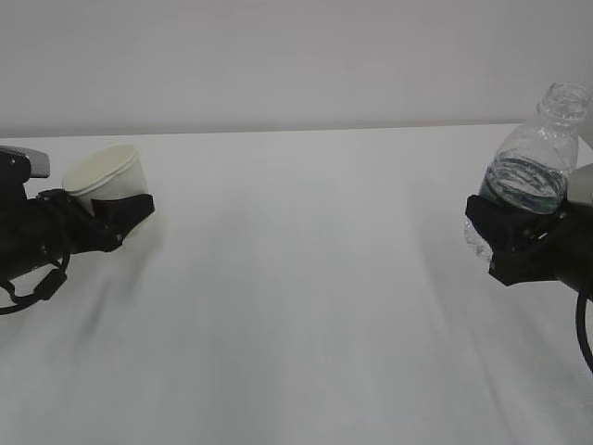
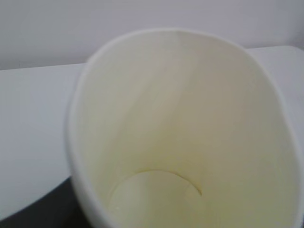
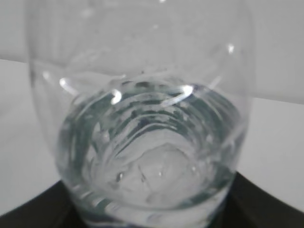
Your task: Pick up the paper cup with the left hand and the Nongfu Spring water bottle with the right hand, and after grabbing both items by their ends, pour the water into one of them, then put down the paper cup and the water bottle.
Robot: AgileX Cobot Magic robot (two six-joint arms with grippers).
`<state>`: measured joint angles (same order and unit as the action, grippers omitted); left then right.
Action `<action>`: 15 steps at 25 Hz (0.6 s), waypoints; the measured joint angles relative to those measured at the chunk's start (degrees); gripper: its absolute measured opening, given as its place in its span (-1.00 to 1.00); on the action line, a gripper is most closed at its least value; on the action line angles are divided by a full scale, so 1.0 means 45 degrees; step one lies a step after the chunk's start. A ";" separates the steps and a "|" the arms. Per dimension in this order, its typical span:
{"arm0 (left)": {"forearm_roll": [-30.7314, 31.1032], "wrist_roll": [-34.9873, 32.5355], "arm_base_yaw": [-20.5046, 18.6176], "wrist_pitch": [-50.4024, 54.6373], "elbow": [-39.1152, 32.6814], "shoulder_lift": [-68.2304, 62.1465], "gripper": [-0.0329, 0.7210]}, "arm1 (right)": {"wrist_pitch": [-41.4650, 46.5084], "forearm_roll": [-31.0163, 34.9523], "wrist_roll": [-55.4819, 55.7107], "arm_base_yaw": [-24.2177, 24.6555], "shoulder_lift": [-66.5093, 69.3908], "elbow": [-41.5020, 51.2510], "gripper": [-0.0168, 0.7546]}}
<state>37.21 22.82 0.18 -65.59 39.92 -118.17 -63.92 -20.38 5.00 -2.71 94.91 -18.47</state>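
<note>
1. Right up against the left wrist camera is the paper cup (image 2: 185,128), mouth toward the lens, so you look down the pale yellowish inside to the round bottom, which looks dry
2. Same deal on the right wrist camera: the Nongfu Spring water bottle (image 3: 142,118) fills the view, with the water (image 3: 147,161) pooled in its ribbed lower part and lots of glare on the plastic
3. From the exterior view, the left end effector (image 1: 116,221) is clamped round the cup's lower end, at the left edge. The cup is tipped, rim up and leaning left, lifted off the white worktop (image 1: 296,306)
4. Over on the right edge, the right end effector (image 1: 515,239) is gripping the bottle near its base. It's held nearly upright, leaning a bit to the right, capless neck at the top, water sitting roughly halfway up
5. Cup and bottle are well apart, bare worktop between them
6. Behind everything is a plain pale wall (image 1: 278,56)
</note>
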 joint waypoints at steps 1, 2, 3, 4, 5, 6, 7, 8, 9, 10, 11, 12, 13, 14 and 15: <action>0.0694 0.0442 0.0000 0.0000 0.0000 0.0128 0.21 | 0.0000 0.0000 0.0000 0.0000 0.0000 0.0000 0.18; 0.1220 0.0808 0.0048 0.0000 -0.0006 0.0271 0.21 | 0.0000 0.0000 0.0000 0.0000 0.0000 0.0000 0.18; 0.1772 0.1057 0.0141 0.0000 -0.0006 0.0389 0.21 | 0.0000 0.0000 0.0000 0.0000 0.0000 0.0000 0.18; 0.2241 0.1287 0.0231 0.0000 -0.0027 0.0514 0.21 | 0.0000 0.0000 0.0000 0.0000 0.0000 0.0000 0.18; 0.2586 0.1478 0.0392 0.0000 -0.0027 0.0586 0.21 | 0.0000 0.0000 0.0000 0.0000 0.0000 0.0000 0.18; 0.2922 0.1646 0.0594 0.0000 -0.0027 0.0653 0.21 | 0.0000 0.0000 0.0000 0.0000 0.0000 0.0000 0.18; 0.3158 0.1740 0.0802 0.0000 -0.0027 0.0677 0.21 | 0.0000 0.0000 0.0000 0.0000 0.0000 0.0000 0.18; 0.3318 0.1871 0.1099 0.0000 -0.0027 0.0677 0.21 | 0.0000 0.0000 0.0000 0.0000 0.0000 0.0000 0.18; 0.3439 0.1969 0.1443 0.0000 -0.0027 0.0677 0.21 | 0.0000 0.0000 0.0000 0.0000 0.0000 0.0000 0.18; 0.3534 0.1997 0.1836 0.0000 -0.0027 0.0677 0.21 | 0.0000 0.0000 0.0000 0.0000 0.0000 0.0000 0.18; 0.3560 0.2021 0.2188 0.0026 -0.0027 0.0677 0.21 | 0.0023 0.0000 0.0000 0.0000 0.0000 0.0000 0.18; 0.3596 0.2053 0.2630 0.0114 -0.0027 0.0677 0.21 | 0.0023 -0.0028 0.0000 0.0000 0.0000 0.0000 0.18; 0.3617 0.2051 0.3063 0.0212 -0.0027 0.0677 0.21 | 0.0048 -0.0086 0.0000 0.0000 0.0000 0.0000 0.18; 0.3617 0.2051 0.3409 0.0338 -0.0027 0.0677 0.21 | 0.0067 -0.0113 0.0000 0.0000 0.0000 0.0000 0.18; 0.3589 0.2051 0.3789 0.0475 -0.0027 0.0677 0.21 | 0.0075 -0.0109 0.0000 0.0000 0.0000 0.0026 0.18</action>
<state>53.37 32.05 17.23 -63.45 39.80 -115.13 -63.59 -20.87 5.00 -2.71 94.91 -18.36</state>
